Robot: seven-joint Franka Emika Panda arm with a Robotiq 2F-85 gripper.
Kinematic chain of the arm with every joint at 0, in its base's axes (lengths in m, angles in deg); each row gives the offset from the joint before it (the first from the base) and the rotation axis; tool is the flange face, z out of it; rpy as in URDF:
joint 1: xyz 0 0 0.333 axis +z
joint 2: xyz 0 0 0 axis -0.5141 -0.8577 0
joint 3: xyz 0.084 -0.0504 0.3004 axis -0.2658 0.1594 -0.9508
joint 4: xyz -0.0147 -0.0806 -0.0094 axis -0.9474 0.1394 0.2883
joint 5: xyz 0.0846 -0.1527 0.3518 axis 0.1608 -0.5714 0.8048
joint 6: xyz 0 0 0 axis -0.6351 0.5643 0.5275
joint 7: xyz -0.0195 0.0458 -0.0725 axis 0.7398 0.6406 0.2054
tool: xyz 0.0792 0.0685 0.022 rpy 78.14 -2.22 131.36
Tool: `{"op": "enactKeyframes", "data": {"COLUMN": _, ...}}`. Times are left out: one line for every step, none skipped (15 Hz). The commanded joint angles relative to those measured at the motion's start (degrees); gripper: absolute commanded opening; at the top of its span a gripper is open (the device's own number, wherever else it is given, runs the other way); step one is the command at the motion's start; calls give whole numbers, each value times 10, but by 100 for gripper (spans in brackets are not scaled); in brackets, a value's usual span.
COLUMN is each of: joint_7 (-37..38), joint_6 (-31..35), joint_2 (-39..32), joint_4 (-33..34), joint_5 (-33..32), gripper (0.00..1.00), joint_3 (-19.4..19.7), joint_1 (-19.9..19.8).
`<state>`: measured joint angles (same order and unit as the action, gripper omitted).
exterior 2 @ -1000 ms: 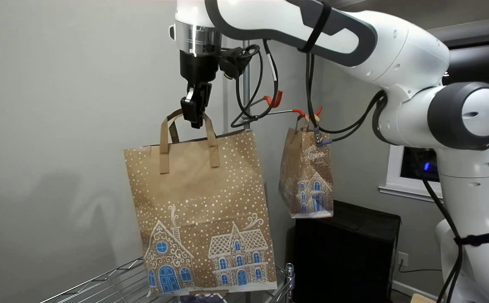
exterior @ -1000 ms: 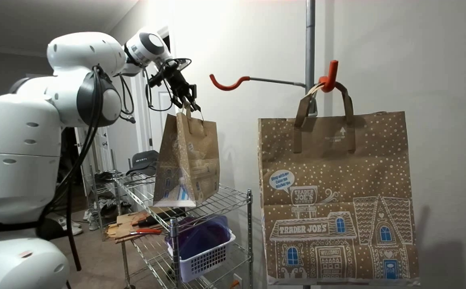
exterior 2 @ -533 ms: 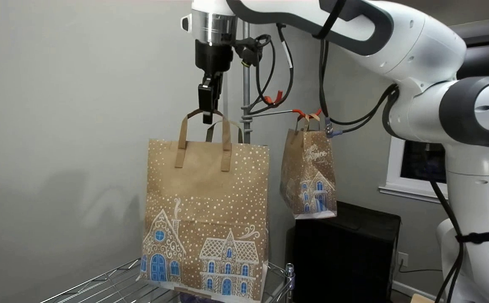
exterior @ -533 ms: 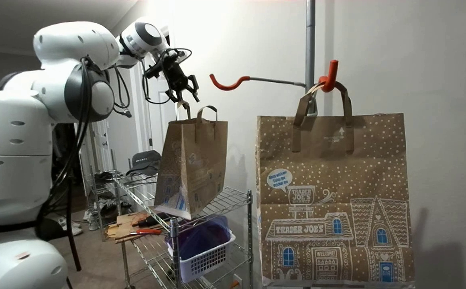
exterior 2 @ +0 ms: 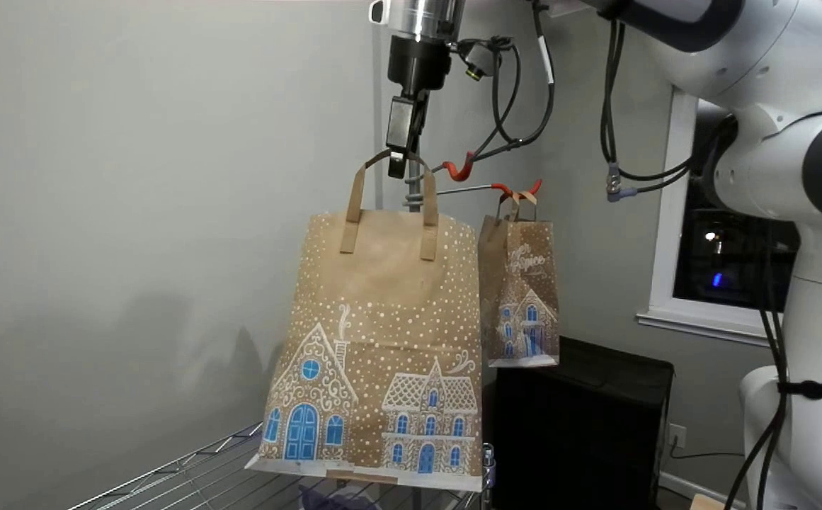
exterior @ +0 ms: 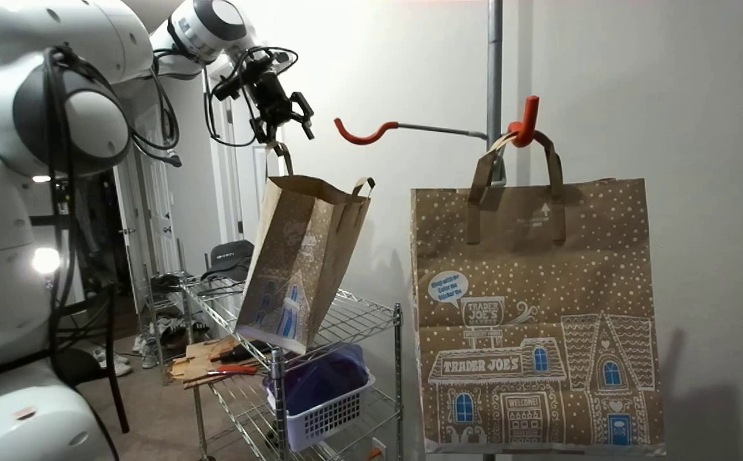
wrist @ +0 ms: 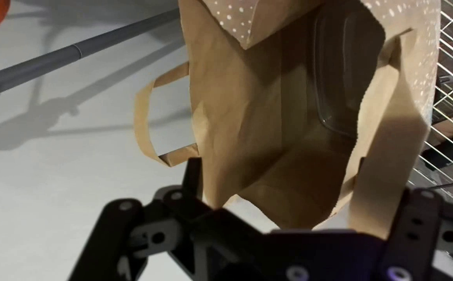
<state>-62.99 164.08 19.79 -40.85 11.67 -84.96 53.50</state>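
Over a silver steel-wire shelf (exterior 2: 198, 474), a brown boxy paper bag (exterior: 301, 262) printed with white-and-blue houses is tilted, mouth open; from where I stand, base contact cannot be told. Black two-fingered metal pincer (exterior: 287, 136): spread wide, clamped on nothing, though one flat brown paper handle (exterior 2: 355, 205) appears snagged on one finger (exterior 2: 397, 168). Opposite handle (wrist: 141, 117): free of the fingers. Inside the bag: a clear, rounded, plastic-looking container (wrist: 339, 93). Near the pincer: a curved red-coated metal hook (exterior: 361, 140); a matching bag (exterior: 537, 307) hangs apart on a second hook (exterior: 526, 125). Judgement: with fingers parted, best lower gently until the base is supported and the handle slackens, then back the finger out; pulling upward would likely tip the contents.
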Motion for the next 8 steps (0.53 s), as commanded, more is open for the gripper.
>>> {"op": "enactKeyframes", "data": {"joint_7": -34, "joint_6": 73, "joint_2": 54, "joint_4": -72, "joint_5": 64, "gripper": 100, "joint_3": 22, "joint_1": -10}}
{"op": "enactKeyframes", "data": {"joint_7": -55, "joint_6": 107, "joint_2": 62, "joint_4": -86, "joint_5": 86, "gripper": 100, "joint_3": 29, "joint_1": -8}}
{"op": "enactKeyframes", "data": {"joint_7": -76, "joint_6": 129, "joint_2": 64, "joint_4": -93, "joint_5": 102, "gripper": 100, "joint_3": 33, "joint_1": -5}}
{"op": "enactKeyframes", "data": {"joint_7": -96, "joint_6": 145, "joint_2": 63, "joint_4": -98, "joint_5": 115, "gripper": 100, "joint_3": 36, "joint_1": -2}}
{"op": "enactKeyframes", "data": {"joint_7": -115, "joint_6": 153, "joint_2": 61, "joint_4": -101, "joint_5": 122, "gripper": 100, "joint_3": 37, "joint_1": 0}}
{"op": "enactKeyframes", "data": {"joint_7": -133, "joint_6": 158, "joint_2": 59, "joint_4": -102, "joint_5": 128, "gripper": 100, "joint_3": 37, "joint_1": 2}}
{"op": "enactKeyframes", "data": {"joint_7": -149, "joint_6": 162, "joint_2": 58, "joint_4": -105, "joint_5": 131, "gripper": 100, "joint_3": 36, "joint_1": 3}}
{"op": "enactKeyframes", "data": {"joint_7": -161, "joint_6": 165, "joint_2": 58, "joint_4": -110, "joint_5": 134, "gripper": 100, "joint_3": 36, "joint_1": 3}}
